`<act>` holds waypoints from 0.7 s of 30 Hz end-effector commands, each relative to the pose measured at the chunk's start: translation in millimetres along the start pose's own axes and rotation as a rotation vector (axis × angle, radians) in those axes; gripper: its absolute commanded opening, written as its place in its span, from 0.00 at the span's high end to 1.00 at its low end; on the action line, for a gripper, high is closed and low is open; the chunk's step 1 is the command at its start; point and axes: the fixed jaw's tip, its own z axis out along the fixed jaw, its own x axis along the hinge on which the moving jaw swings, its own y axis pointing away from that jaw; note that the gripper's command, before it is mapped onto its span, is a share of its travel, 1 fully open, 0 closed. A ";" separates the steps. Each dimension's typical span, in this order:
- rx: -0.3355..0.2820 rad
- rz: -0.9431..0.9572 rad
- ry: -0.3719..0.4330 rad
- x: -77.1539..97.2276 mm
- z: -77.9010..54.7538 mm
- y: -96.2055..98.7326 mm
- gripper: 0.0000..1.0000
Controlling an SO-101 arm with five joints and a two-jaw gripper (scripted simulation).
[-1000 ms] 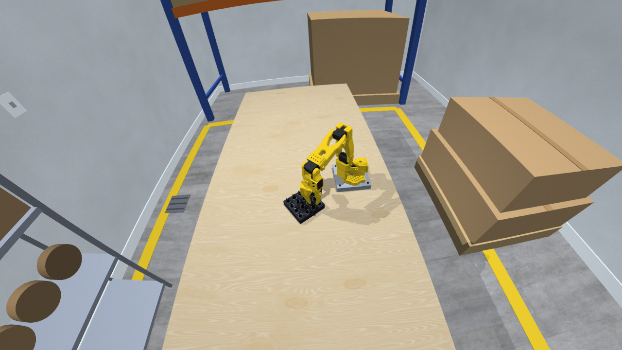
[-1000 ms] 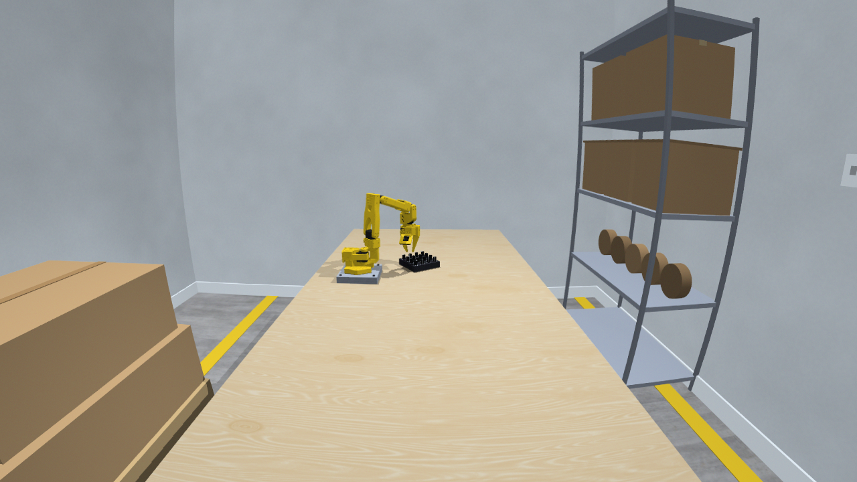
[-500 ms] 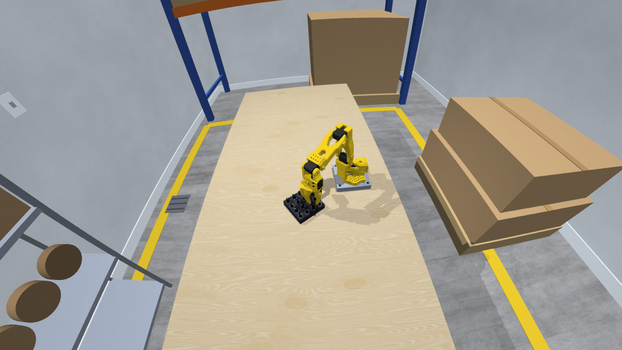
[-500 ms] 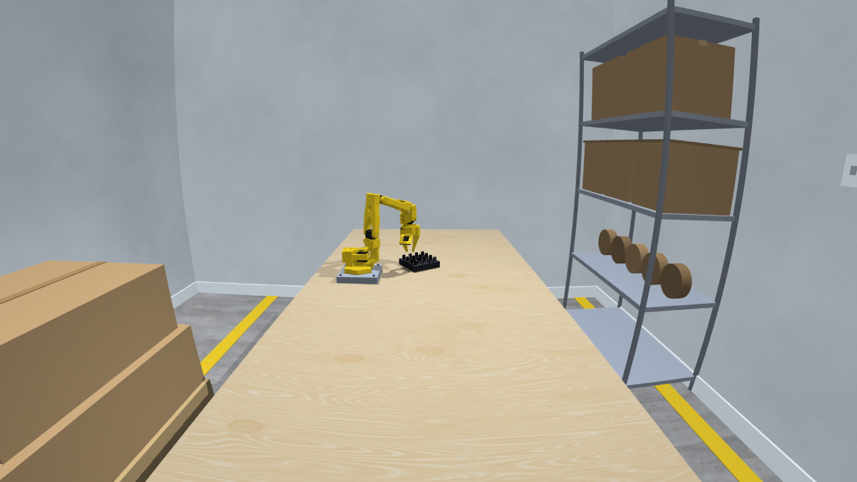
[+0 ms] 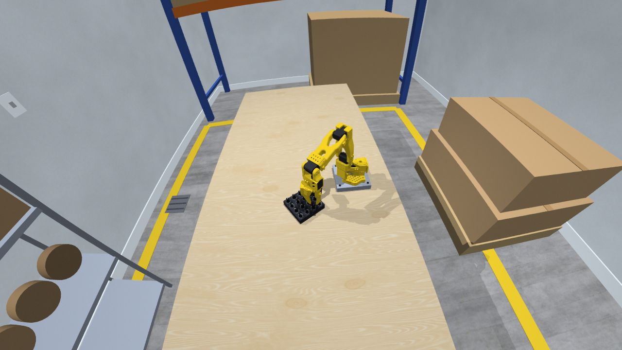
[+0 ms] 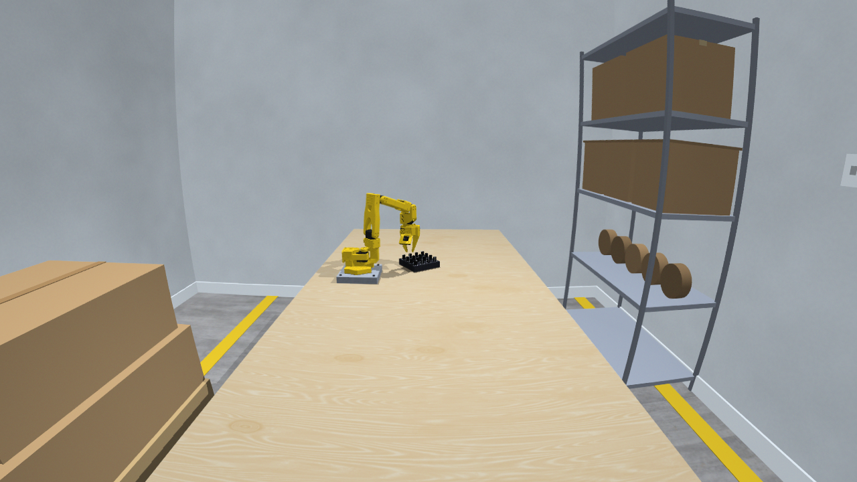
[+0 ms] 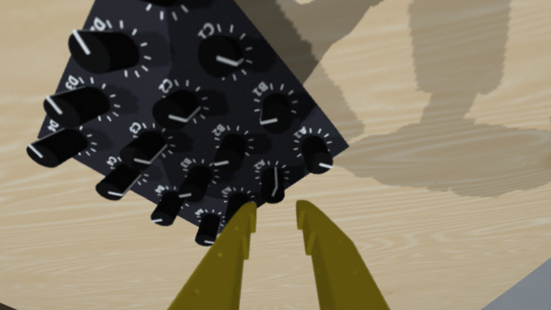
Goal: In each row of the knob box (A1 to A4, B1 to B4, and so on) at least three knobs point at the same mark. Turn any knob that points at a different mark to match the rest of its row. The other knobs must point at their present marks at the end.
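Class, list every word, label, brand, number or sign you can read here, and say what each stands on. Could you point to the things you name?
All on the knob box [image 5: 301,220] [image 6: 424,267] [image 7: 301,103], beside its knobs:
"A1"
"A2"
"B1"
"B2"
"B3"
"C1"
"C2"
"C3"
"D3"
"D4"
Other labels there are too blurred, hidden or cut off to read surely. I see no brand or sign.

Top looks down, exterior lengthwise; both show the table [image 5: 304,270] [image 6: 431,383].

Bright light, clear shadows, slight blur
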 end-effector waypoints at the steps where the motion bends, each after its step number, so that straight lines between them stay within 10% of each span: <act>1: 0.006 -0.007 -0.007 0.3 0.2 -1.8 0.90; 21: 0.006 -0.007 -0.007 2.0 -2.9 -0.6 0.90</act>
